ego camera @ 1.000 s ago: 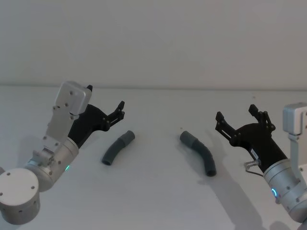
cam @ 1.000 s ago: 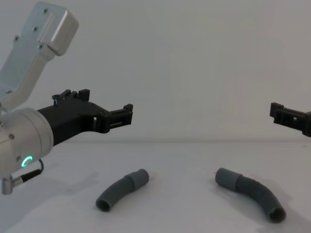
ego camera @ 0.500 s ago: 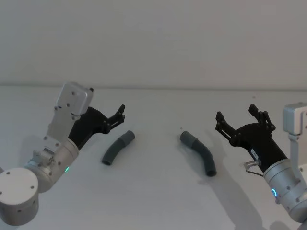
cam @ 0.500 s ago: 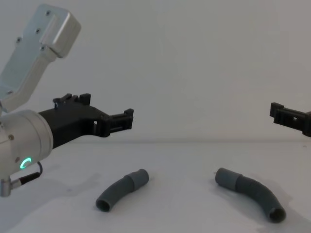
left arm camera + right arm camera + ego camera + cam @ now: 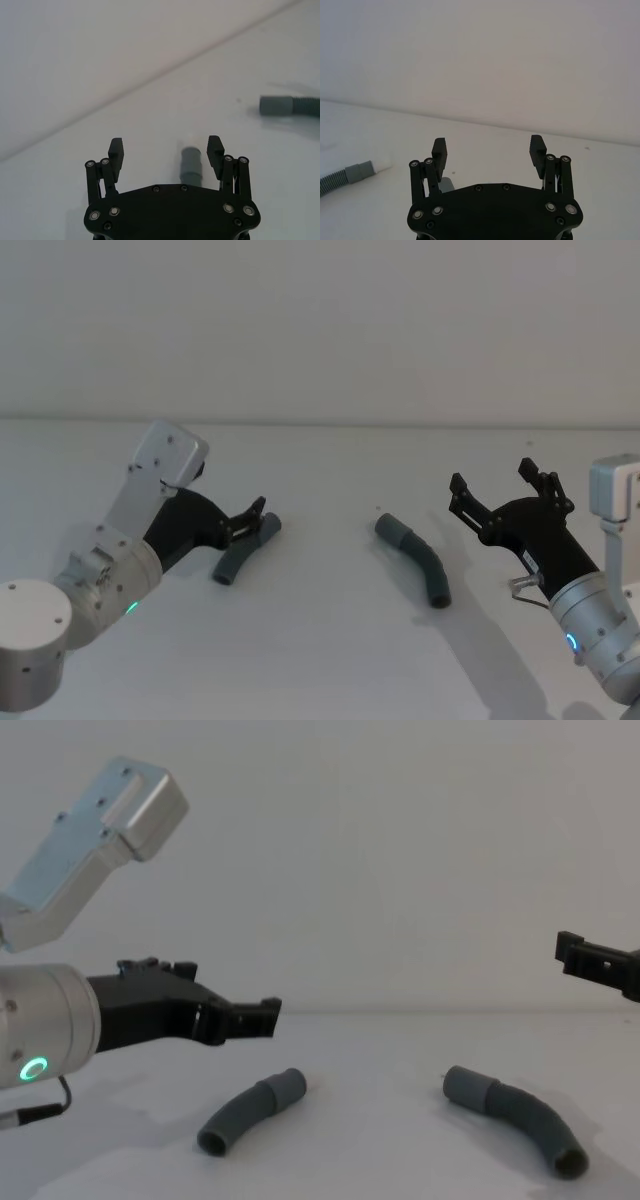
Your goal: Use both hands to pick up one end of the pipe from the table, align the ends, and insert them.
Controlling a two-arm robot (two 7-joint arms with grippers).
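Lower than a second ago, the left gripper has dropped toward the left hose piece on the table. Its jaws are wide and empty, and the grey cuff lines up between them. Right of that piece lies the other hose piece. Farther right the right gripper hovers, spread and empty. This looks like the approach step. Next, the left gripper should settle around the cuff and close.

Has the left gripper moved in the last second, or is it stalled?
Yes. The left gripper has dropped and advanced toward the left hose piece, which lies unmoved on the table; its open jaws now hang over the cuff.
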